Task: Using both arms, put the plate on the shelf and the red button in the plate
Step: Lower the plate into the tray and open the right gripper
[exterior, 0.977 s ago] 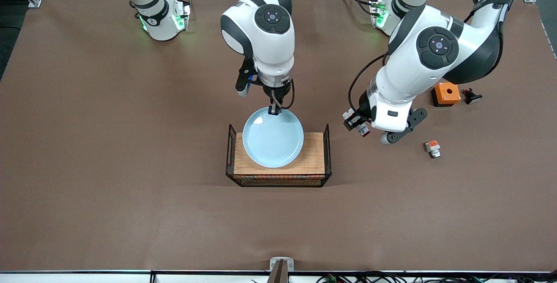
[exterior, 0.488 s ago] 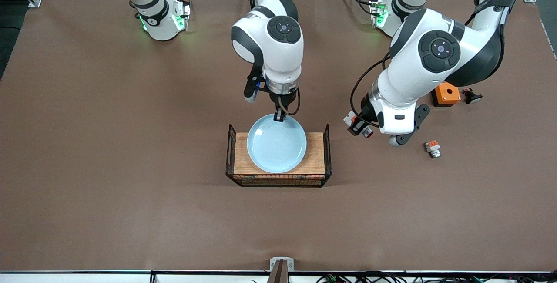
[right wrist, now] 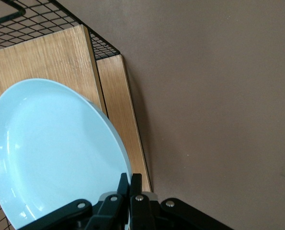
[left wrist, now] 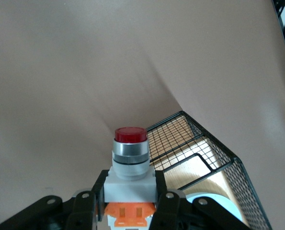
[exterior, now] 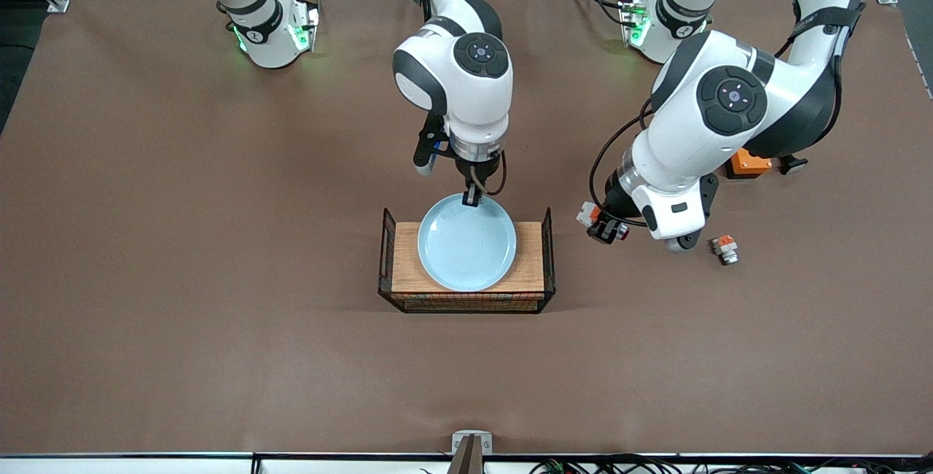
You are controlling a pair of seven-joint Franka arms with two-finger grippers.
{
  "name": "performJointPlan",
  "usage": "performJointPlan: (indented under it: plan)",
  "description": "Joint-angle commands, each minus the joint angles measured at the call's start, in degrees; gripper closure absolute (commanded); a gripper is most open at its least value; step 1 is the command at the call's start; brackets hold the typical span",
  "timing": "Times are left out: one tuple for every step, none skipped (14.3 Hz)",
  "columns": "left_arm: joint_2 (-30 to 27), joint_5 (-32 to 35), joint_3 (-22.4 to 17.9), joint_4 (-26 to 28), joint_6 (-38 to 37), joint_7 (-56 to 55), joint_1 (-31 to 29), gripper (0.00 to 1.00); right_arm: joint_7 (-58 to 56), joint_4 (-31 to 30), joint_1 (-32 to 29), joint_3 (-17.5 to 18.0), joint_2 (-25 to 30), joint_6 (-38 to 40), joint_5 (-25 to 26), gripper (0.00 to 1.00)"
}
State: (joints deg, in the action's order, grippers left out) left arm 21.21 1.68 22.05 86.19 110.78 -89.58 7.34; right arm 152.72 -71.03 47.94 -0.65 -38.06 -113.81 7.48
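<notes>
over the wire basket [exterior: 466, 302] at mid-table, the right gripper [exterior: 471, 198] pinches the rim of the plate [exterior: 466, 244], its fingers [right wrist: 134, 188] pressed together on the edge that faces the robots' bases. the pale blue plate hangs over the basket's wooden floor [exterior: 528, 262], nearly level in the front view, covering most of the board between the two raised wire ends. in the right wrist view the plate [right wrist: 51, 153] shows glossy and bare, with the wooden boards [right wrist: 116, 110] and black mesh [right wrist: 32, 19] under it; whether it touches the wood cannot be told.

toward the left arm's end of the table, the left gripper [exterior: 606, 230] is clamped on the red button [exterior: 603, 222], up in the air over bare brown table [exterior: 219, 357] just beside the basket. the left wrist view shows the button [left wrist: 130, 165] upright between the black fingers [left wrist: 168, 201], gripped at its white-grey body, orange block [left wrist: 130, 215] below, metal collar and round red cap [left wrist: 131, 134] at the tip, pointing away from the basket.

on the table near the left arm lie a small white-and-orange part [exterior: 724, 248], an orange box [exterior: 745, 163] partly hidden by the arm, and a small dark piece [exterior: 791, 163] beside it. both arms' bases [exterior: 273, 29] glow green along the table's edge farthest from the camera.
</notes>
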Motion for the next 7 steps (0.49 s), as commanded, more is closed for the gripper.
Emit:
performJointPlan:
  plan:
    - [1.11, 1.31, 0.01, -1.64, -0.04, -3.05, 0.22, 0.62, 1.8, 2.04, 0.84, -0.67, -1.4, -0.18, 2.45, 0.94]
    - [1.46, 1.31, 0.01, -2.08, 0.22, -3.23, 0.22, 0.62, 1.71, 2.13, 0.84, -0.58, -1.58, -0.79, 3.76, 0.8]
    - [1.55, 1.31, 0.01, -2.08, 0.31, -3.31, 0.31, 0.62, 1.62, 2.13, 0.84, -0.58, -1.67, -1.14, 3.86, 0.58]
    - [1.55, 1.31, 0.01, -2.08, 0.31, -3.58, 0.31, 0.62, 1.53, 2.13, 0.75, -0.58, -1.75, -1.23, 3.86, 0.23]
    - [1.55, 1.4, 0.01, -2.08, 0.4, -3.75, 0.31, 0.62, 1.53, 2.13, 0.75, -0.58, -1.76, -1.23, 3.86, 0.0]
    - [1.73, 1.49, 0.01, -2.08, 0.4, -3.76, 0.31, 0.62, 1.53, 2.22, 0.75, -0.58, -1.76, -1.15, 3.86, 0.0]
    - [1.99, 1.49, 0.01, -2.08, 0.4, -3.84, 0.39, 0.62, 1.62, 2.22, 0.67, -0.58, -1.67, -1.15, 3.86, 0.0]
